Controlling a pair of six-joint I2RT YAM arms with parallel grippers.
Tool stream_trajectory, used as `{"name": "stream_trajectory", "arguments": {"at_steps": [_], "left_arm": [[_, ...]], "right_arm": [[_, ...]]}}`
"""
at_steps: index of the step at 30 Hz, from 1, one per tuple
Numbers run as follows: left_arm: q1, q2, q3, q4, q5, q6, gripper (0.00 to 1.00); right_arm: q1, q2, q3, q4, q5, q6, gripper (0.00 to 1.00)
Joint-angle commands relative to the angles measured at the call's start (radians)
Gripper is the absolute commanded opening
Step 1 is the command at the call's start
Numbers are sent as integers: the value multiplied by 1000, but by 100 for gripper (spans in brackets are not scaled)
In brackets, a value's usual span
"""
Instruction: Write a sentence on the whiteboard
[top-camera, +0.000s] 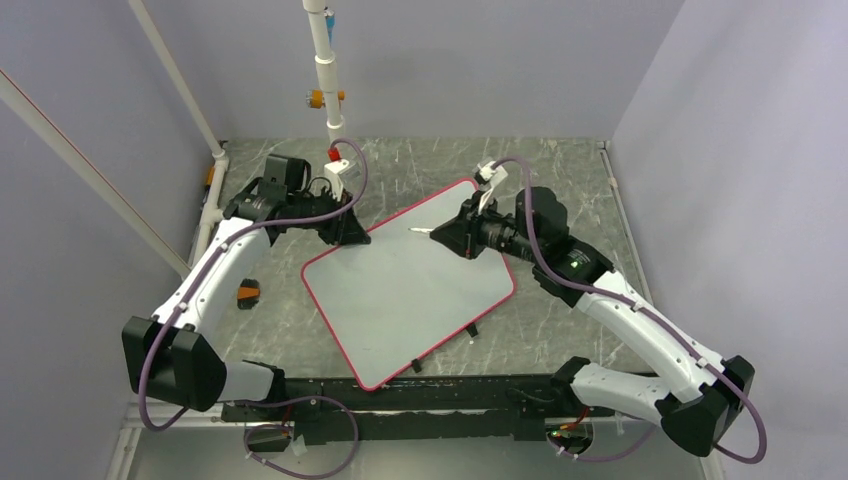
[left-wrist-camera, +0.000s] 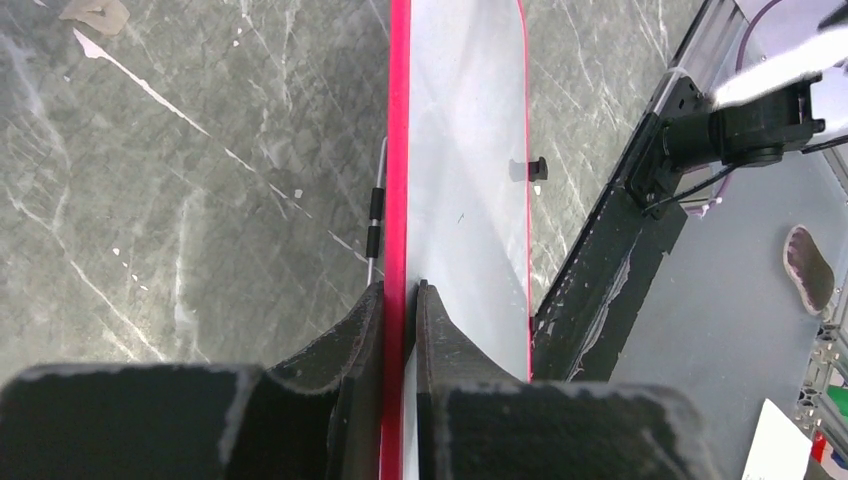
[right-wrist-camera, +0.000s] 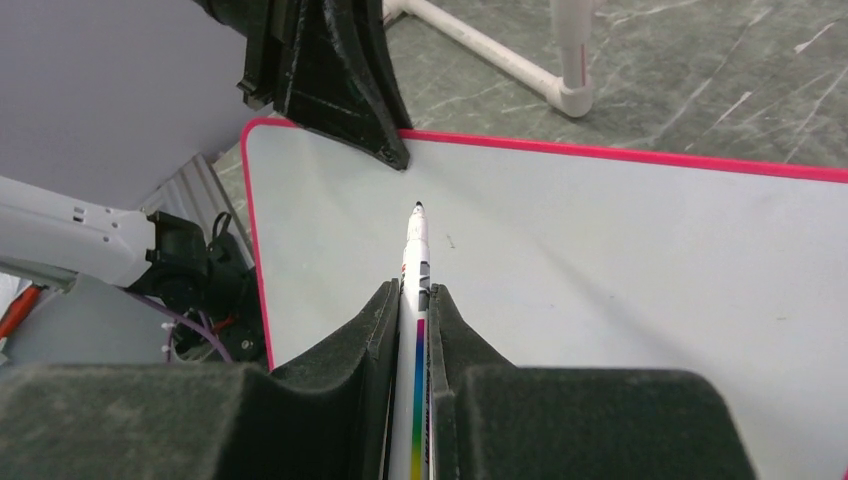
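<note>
The whiteboard (top-camera: 410, 295), white with a thin red rim, lies slanted across the table's middle. Its face (right-wrist-camera: 620, 260) is blank, so no sentence shows. My left gripper (top-camera: 352, 233) is shut on the board's far-left red edge (left-wrist-camera: 398, 150), one finger on each side of the rim (left-wrist-camera: 402, 292). My right gripper (top-camera: 458, 236) is shut on a white marker (right-wrist-camera: 416, 250) with a rainbow stripe. The marker's black tip points at the board's upper part, near the left gripper's fingers (right-wrist-camera: 350, 90). I cannot tell whether the tip touches the surface.
A white pipe stand (top-camera: 325, 70) rises at the back. A small orange and black object (top-camera: 248, 293) lies left of the board. Black clips (top-camera: 471, 331) sit at the board's near edge. A black rail (top-camera: 450, 392) runs along the table's front.
</note>
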Motion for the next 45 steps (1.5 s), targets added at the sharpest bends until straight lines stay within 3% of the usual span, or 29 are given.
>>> {"name": "stream_trajectory", "arguments": {"at_steps": [1, 6, 15, 29, 45], "left_arm": [[-26, -49, 4, 34, -107, -5, 0], [-69, -52, 12, 17, -185, -16, 0], [-135, -124, -30, 45, -300, 26, 0], [-190, -219, -92, 68, -384, 59, 0], [-216, -231, -100, 75, -423, 53, 0]], "right_arm": [[101, 13, 59, -5, 139, -42, 0], [224, 65, 67, 9, 236, -83, 0], [375, 146, 75, 113, 275, -117, 0], [403, 125, 12, 205, 239, -137, 0], [528, 274, 102, 254, 280, -188, 0]]}}
